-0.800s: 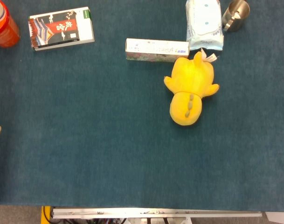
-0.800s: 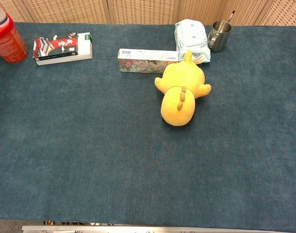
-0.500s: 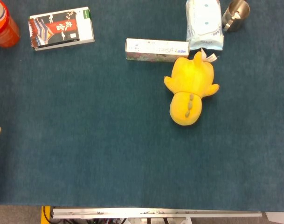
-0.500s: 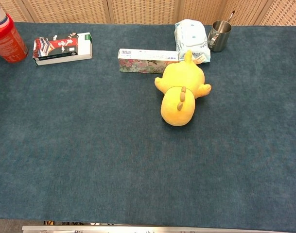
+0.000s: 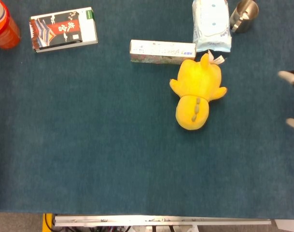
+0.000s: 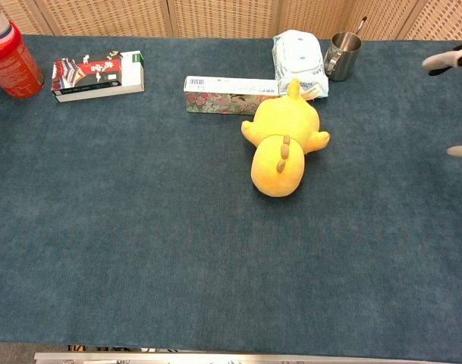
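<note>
Right hand (image 5: 292,99) only shows fingertips (image 6: 441,64) at the frame edge, spread apart and holding nothing; yellow plush toy (image 5: 197,93) lies well to its left, untouched.

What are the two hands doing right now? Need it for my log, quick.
Left hand: barely a sliver at the head view's left edge; state cannot be told.
Right hand: entering at the right edge, fingertips spread apart, holding nothing; open.
</note>
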Tool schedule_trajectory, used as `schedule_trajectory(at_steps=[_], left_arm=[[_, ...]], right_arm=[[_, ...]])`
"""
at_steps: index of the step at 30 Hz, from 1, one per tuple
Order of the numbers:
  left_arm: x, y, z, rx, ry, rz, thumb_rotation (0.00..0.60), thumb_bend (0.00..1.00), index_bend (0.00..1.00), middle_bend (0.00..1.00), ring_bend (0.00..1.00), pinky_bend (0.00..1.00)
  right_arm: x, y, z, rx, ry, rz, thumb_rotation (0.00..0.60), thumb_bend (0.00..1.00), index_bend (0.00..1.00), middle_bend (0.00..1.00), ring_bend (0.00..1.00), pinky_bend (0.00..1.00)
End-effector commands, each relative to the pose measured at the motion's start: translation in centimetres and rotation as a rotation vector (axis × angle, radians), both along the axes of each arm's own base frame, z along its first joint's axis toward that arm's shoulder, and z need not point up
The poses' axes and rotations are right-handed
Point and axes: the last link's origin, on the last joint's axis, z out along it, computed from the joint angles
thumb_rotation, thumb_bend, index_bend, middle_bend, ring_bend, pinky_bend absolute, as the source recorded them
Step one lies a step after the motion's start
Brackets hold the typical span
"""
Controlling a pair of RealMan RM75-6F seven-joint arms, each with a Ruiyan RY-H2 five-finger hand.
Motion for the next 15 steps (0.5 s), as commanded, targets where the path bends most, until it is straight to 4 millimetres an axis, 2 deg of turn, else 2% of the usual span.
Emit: schedule_trajectory(at_steps=[1,3,5,7,9,11,15], left_arm=[[0.0,-0.4,0.2,0.005,-0.004,0.007,0.600,0.14,0.09,0.10,0.08,0.00],[-0.1,-0.7,0.3,0.008,-0.006,0.013,0.600,0.14,0.09,0.10,0.08,0.00],[-0.1,-1.0,0.4,0.015,-0.011,0.019,0.600,0.14,0.09,0.10,0.08,0.00],[-0.1,-1.4,0.7,0.022,-0.013,0.024,0.600,0.13,0.09,0.10,0.08,0.00],[-0.2,-1.6,0.8,0.029,-0.016,0.031,0.600,0.13,0.09,0.10,0.08,0.00],[-0.3,-1.9,0.9,0.032,-0.019,0.036,0.600,0.13,0.09,0.10,0.08,0.00],[-0.3,-2.3,1.1,0.040,-0.021,0.045,0.600,0.14,0.09,0.10,0.08,0.00]], right_arm=[[2.4,-2.1,-1.9,0.069,-0.023,0.055,0.600,0.00,0.17,0.18,0.02,0.00],[3.2,-3.0,-2.8,0.095,-0.024,0.076,0.588,0.00,0.17,0.16,0.00,0.00],[4.1,-4.0,-3.9,0.121,-0.026,0.094,0.532,0.00,0.17,0.14,0.00,0.00],[4.9,-4.9,-5.0,0.140,-0.025,0.120,0.422,0.00,0.17,0.12,0.00,0.00],[5.6,-5.8,-6.1,0.157,-0.027,0.141,0.337,0.00,0.17,0.12,0.00,0.00],[6.2,-6.4,-6.9,0.173,-0.037,0.153,0.273,0.00,0.17,0.11,0.00,0.00],[7.2,-7.6,-8.4,0.194,-0.058,0.175,0.183,0.00,0.17,0.10,0.00,0.00]])
